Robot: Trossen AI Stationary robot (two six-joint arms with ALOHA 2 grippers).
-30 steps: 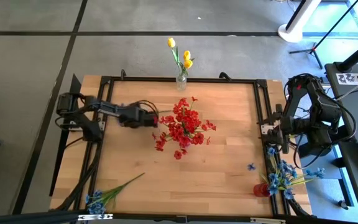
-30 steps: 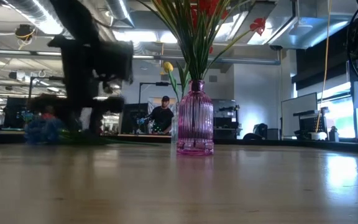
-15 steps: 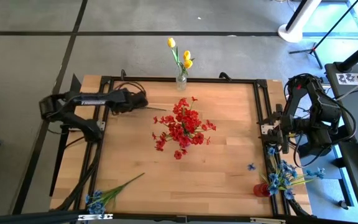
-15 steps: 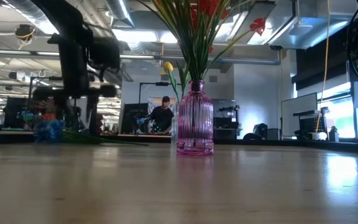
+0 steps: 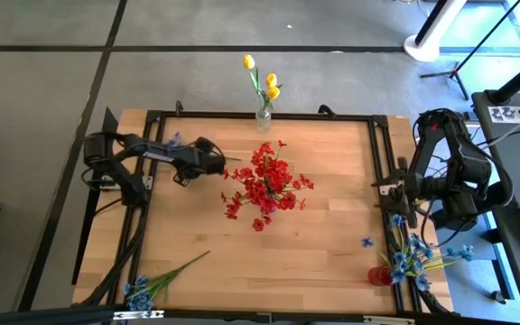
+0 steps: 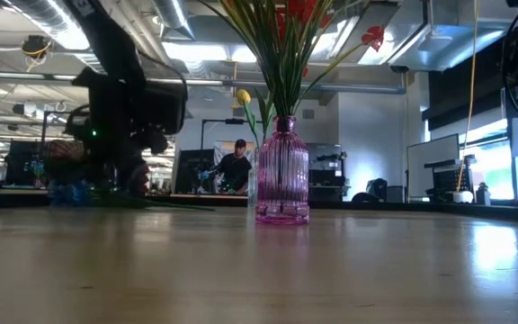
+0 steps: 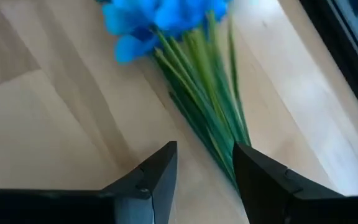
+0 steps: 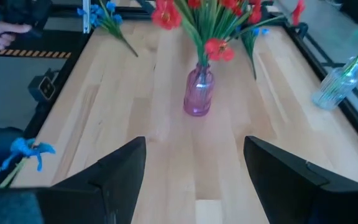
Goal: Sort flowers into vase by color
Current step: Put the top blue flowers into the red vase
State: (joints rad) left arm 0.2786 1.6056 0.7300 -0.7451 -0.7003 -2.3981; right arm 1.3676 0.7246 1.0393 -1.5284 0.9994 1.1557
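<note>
My left gripper (image 7: 204,180) has swung back over the table's far-left part, fingers spread and holding nothing, right above a blue flower bunch (image 7: 185,74) lying flat there, so I judge that stem is next for its vase.

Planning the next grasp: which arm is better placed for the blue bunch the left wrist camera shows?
Left: the left gripper hangs with open jaws over the stems of the blue bunch; the right gripper waits far off.
</note>
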